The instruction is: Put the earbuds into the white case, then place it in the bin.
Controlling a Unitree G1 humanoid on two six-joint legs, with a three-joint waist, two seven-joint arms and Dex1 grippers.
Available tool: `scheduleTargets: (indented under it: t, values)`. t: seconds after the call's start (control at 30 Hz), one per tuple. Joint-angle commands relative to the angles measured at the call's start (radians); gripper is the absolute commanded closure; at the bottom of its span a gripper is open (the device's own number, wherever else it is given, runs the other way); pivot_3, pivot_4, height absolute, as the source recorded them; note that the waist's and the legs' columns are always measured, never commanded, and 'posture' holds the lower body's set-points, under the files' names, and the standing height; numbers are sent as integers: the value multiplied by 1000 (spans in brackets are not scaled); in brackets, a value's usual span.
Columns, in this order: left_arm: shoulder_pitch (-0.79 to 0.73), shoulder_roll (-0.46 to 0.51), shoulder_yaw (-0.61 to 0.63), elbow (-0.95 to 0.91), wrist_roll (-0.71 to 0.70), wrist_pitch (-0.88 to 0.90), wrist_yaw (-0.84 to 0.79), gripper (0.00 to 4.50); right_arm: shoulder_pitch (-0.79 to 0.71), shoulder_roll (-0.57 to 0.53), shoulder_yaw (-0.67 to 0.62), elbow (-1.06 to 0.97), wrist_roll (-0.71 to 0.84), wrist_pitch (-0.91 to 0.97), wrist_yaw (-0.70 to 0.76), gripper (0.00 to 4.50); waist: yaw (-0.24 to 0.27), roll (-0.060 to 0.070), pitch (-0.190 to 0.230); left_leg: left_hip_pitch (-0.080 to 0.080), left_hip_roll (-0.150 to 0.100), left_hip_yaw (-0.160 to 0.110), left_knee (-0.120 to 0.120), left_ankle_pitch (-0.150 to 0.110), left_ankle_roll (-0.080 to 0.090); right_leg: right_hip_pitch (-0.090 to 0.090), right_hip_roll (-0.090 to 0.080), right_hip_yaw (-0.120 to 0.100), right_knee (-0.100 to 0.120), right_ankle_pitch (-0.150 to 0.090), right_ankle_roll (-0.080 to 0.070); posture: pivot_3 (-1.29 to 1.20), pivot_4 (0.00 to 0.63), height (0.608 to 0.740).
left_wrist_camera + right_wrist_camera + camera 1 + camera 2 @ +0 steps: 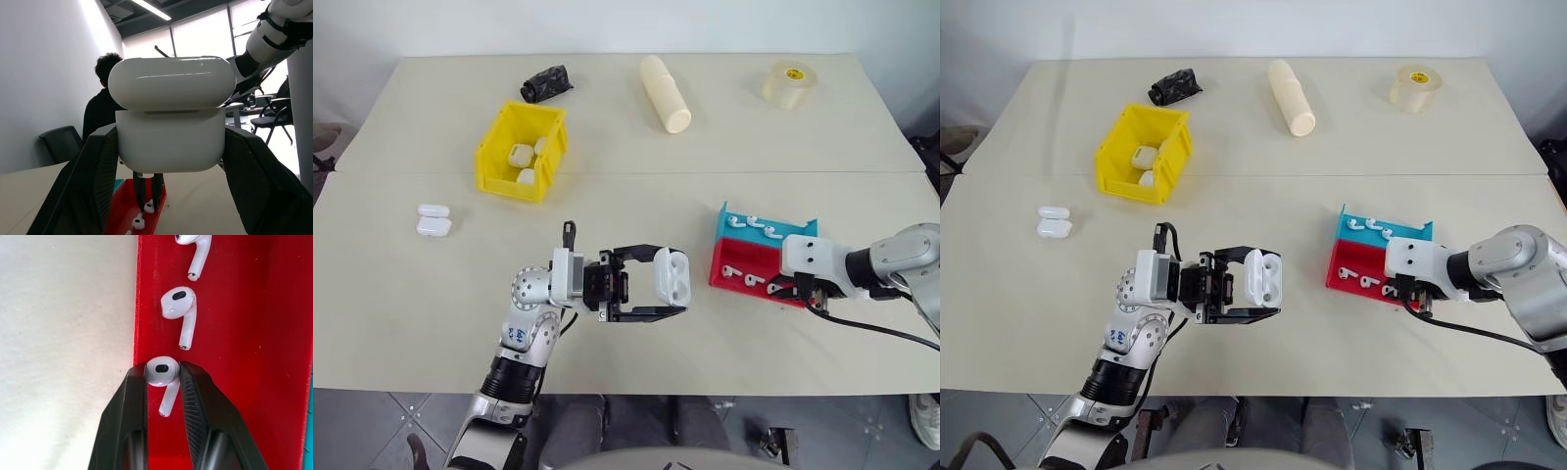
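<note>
Left gripper (pixel 654 286): jaws clamped on the open white case (pixel 670 275), held above the table (pixel 705 147), cavities facing the right arm.
Right gripper (pixel 163 382): jaws nearly closed around the head of one earbud (pixel 162 371) in the red tray (pixel 234 333); stem hangs free between the fingers. Whether it is lifted clear, cannot tell.
Earbud handling: judged very light, hard, glossy and slippery; likely to squirt out or rotate under a pinch. Grip on the bulb across its widest part looks the safest hold, stem left free for seating.
Case handling: rigid, smooth shell; hinged lid stands open, best held by the body sides as now.
Tray contents: two more earbuds (pixel 179 308) lie toward 12 o'clock of the gripped one, close by.
Obstruction: tray wall just beside the left-hand finger could catch it.
Surroundings: blue tray (pixel 769 227) with earbuds behind the red one; yellow bin (pixel 521 151) at 10 o'clock holds cases; spare case (pixel 433 220) at 9 o'clock; cream cylinder (pixel 665 93), tape roll (pixel 790 84), black object (pixel 546 82) at far edge.
</note>
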Motion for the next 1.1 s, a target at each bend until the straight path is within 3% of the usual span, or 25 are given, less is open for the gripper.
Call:
scheduleTargets:
  t: [0.03, 0.37, 0.47, 0.67, 0.8, 1.1]
  values:
    - [0, -2, -1, -33, -4, -7, 7, 1711, -10, 5, -7, -17, -17, 0, -2, 3786, 0, 0, 0, 0, 0, 0, 0, 0, 0, 0, 0, 0, 0, 0, 0, 0, 150, 740]
    - [1, 8, 5, -30, -11, 1, 0, 1711, 5, -12, -85, -77, 36, 25, -11, 3786, 0, 0, 0, 0, 0, 0, 0, 0, 0, 0, 0, 0, 0, 0, 0, 0, 150, 740]
    - [-4, 18, 18, -22, -22, 14, -3, 1711, 26, 20, -207, -132, 183, 9, 34, 3786, 1, 0, 0, 0, 0, 0, 0, 0, 0, 0, 0, 0, 0, 0, 0, 0, 150, 740]
    - [-23, 27, 30, -5, -40, 44, -13, 1711, 108, 220, -378, -219, 421, -83, 17, 3786, 1, -1, 0, 0, 0, 0, 0, 0, 0, 0, 0, 0, 0, 0, 0, 0, 150, 740]
    - [-27, 46, 39, 3, -67, 107, -33, 1711, 103, 460, -446, -291, 612, -79, -152, 3786, -1, -1, 0, 0, 0, 0, 0, 0, 0, 0, 0, 0, 1, 0, 0, 0, 150, 740]
    - [-56, 62, 77, -20, -144, 280, -13, 1711, 125, 727, -373, -433, 746, -84, -404, 3786, -2, 0, 0, 0, 0, -2, 0, 0, -1, 0, 0, 0, 1, 0, 0, 0, 150, 740]
